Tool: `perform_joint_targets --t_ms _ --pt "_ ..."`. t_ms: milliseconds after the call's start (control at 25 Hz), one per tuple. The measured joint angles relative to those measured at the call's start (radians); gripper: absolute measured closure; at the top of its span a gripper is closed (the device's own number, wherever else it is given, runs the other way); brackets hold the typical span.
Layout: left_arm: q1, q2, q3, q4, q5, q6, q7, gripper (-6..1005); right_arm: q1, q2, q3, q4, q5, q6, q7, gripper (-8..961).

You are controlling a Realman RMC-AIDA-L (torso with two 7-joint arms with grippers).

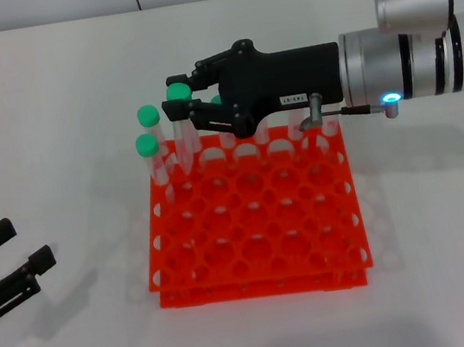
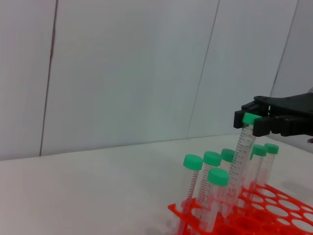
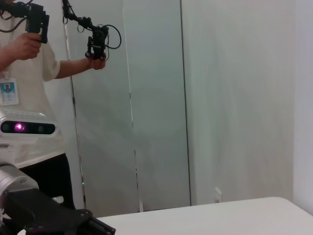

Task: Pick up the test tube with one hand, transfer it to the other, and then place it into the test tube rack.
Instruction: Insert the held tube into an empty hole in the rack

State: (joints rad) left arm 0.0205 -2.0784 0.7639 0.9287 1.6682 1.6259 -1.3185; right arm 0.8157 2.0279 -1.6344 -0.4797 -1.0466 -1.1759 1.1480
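My right gripper [image 1: 177,95], black with a white label, reaches in from the right over the back left of the orange-red test tube rack [image 1: 258,289]. It is shut on the green cap of a clear test tube [image 1: 184,142], which stands nearly upright with its lower end about level with the rack's top. The left wrist view shows the same gripper [image 2: 252,120] around the cap of the tube [image 2: 240,157], above the rack [image 2: 276,216]. My left gripper [image 1: 10,257], black and unlabelled, is open and empty low at the left, apart from the rack.
Several other green-capped tubes [image 1: 147,116] stand in the rack's back rows, close around the held one; they also show in the left wrist view [image 2: 193,162]. The rack's front rows are empty holes. A person [image 3: 29,73] stands behind the table in the right wrist view.
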Motion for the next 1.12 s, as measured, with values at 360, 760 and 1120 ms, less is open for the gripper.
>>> perform_joint_targets --t_ms 360,760,1120 --pt "-0.003 0.0 0.0 -0.001 0.001 0.0 0.001 255 0.002 0.0 -0.03 -0.001 0.003 0.035 -0.001 659" --pt "-0.018 0.0 0.0 -0.008 0.017 -0.002 -0.001 255 0.004 0.0 -0.058 0.0 0.0 0.059 0.006 644" --pt "-0.027 -0.002 0.0 -0.017 0.025 -0.002 0.0 255 0.02 0.0 -0.124 -0.012 0.001 0.112 0.025 630"
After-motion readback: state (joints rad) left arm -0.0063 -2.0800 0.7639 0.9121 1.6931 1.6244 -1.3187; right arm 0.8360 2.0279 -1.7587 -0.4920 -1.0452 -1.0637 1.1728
